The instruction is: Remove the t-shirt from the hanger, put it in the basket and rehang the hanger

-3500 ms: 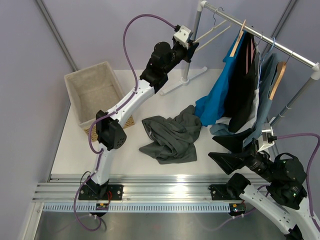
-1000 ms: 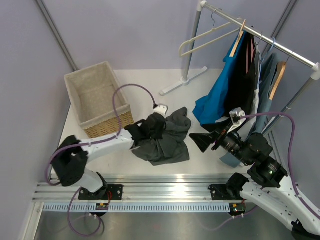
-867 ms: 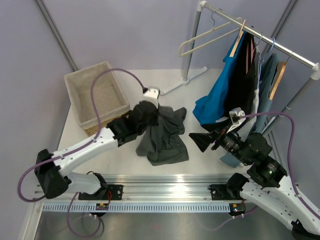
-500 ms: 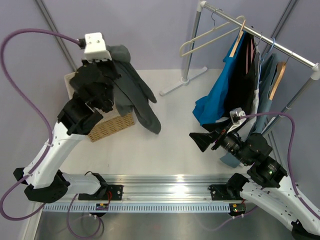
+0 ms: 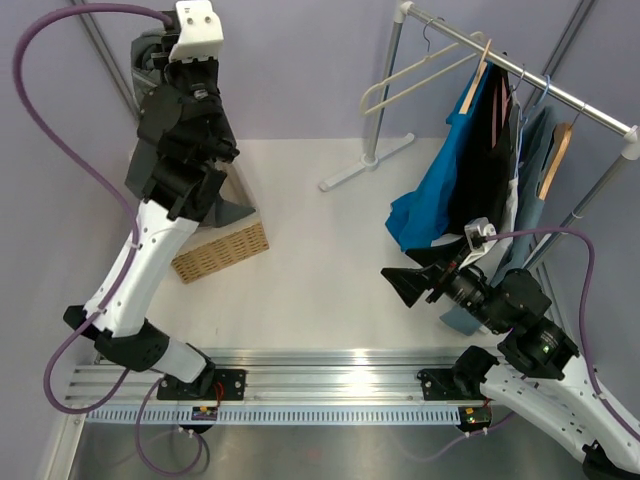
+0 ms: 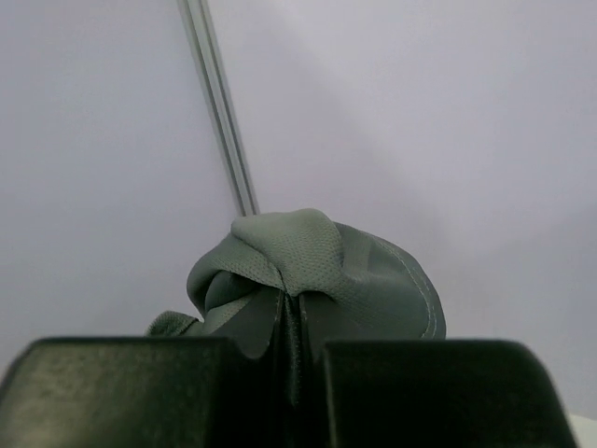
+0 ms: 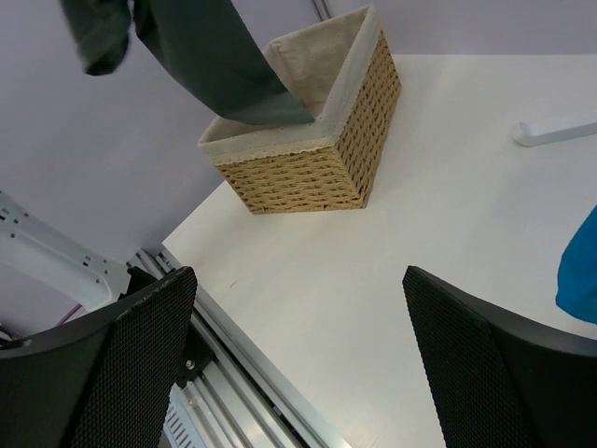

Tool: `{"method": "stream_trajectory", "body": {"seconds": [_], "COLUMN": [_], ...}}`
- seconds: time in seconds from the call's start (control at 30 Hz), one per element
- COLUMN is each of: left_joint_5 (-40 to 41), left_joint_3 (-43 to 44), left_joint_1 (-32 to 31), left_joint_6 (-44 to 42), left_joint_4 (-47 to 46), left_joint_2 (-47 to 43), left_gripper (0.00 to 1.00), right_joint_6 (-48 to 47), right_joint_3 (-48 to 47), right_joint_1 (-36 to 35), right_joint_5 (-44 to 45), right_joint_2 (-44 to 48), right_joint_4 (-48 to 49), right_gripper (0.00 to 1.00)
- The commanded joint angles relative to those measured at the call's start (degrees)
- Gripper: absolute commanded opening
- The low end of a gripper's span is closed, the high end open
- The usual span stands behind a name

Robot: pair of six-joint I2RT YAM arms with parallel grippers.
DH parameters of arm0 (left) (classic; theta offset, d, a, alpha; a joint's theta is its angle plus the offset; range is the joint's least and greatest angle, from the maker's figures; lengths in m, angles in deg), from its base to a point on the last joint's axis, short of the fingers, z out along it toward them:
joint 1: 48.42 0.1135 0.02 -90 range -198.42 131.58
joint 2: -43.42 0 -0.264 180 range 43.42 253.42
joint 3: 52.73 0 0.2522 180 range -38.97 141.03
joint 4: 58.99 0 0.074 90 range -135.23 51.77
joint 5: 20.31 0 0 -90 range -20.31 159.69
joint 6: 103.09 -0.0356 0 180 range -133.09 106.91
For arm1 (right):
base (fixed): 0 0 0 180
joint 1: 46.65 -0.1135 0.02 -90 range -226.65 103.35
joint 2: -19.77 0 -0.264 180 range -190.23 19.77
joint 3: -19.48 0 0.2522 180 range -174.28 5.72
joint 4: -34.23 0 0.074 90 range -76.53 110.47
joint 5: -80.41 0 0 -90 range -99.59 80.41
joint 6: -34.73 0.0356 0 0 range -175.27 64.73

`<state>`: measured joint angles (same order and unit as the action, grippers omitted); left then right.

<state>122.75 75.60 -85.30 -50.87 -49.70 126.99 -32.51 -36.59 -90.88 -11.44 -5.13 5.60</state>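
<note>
My left gripper (image 5: 165, 60) is raised high at the back left, above the wicker basket (image 5: 222, 250). It is shut on a bunch of the dark grey t-shirt (image 6: 317, 266), pinched between its fingers (image 6: 401, 392). The arm hides most of the shirt in the top view; its lower end (image 5: 238, 210) hangs into the basket. The right wrist view shows the shirt (image 7: 210, 65) hanging into the basket's near corner (image 7: 317, 168). The cream hanger (image 5: 410, 80) hangs bare on the rail. My right gripper (image 5: 405, 285) is open and empty over the table's right side.
The clothes rack (image 5: 520, 75) at the back right carries a bright blue shirt (image 5: 440, 190), a black garment (image 5: 485, 170) and tan wooden hangers (image 5: 475, 85). Its base (image 5: 365, 160) lies on the table. An aluminium rail (image 5: 320, 385) runs along the near edge.
My left arm has lifted the t-shirt off the table and swung it up and left over the basket. The right arm has moved a little left and down.
</note>
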Motion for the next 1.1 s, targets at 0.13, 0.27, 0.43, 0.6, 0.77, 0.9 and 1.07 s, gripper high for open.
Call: {"method": "stream_trajectory", "body": {"seconds": [0.13, 0.27, 0.43, 0.6, 0.77, 0.9, 1.07], "left_joint_5": [-3.75, -4.81, -4.28, -2.18, -0.58, -5.23, -14.11], "left_joint_3": [-3.45, -7.59, -14.71, -23.31, -28.34, -33.87, -38.45], "left_joint_1": [10.24, 16.74, 19.92, 21.94, 24.04, 26.16, 29.14], "left_joint_6": [1.99, 9.74, 12.63, 19.41, 26.07, 31.62, 36.72], "left_joint_4": [-1.95, 1.39, 1.39, 3.32, 7.98, 8.51, 8.95], "left_joint_2": [4.24, 3.79, 3.88, 4.4, 6.34, 7.04, 9.41], "left_gripper": [0.0, 0.0, 0.0, 0.0, 0.0, 0.0, 0.0], "right_joint_6": [0.35, 1.14, 1.32, 1.32, 1.06, 0.88, 0.97], "right_joint_3": [-1.03, -1.03, -1.03, -1.38, -1.11, -1.2, -1.38], "right_joint_1": [0.11, 0.11, 0.11, 0.11, 0.11, 0.11, 0.11], "right_joint_5": [-2.81, -5.36, -5.89, -5.89, -4.92, -4.66, -4.92], "right_joint_2": [1.18, 1.7, 3.02, 3.99, 3.99, 3.2, 3.55], "right_joint_4": [0.55, 1.16, 0.9, 0.28, 0.46, 0.28, 0.02], "right_gripper": [0.99, 1.0, 1.0, 0.99, 1.0, 1.0, 0.99]}}
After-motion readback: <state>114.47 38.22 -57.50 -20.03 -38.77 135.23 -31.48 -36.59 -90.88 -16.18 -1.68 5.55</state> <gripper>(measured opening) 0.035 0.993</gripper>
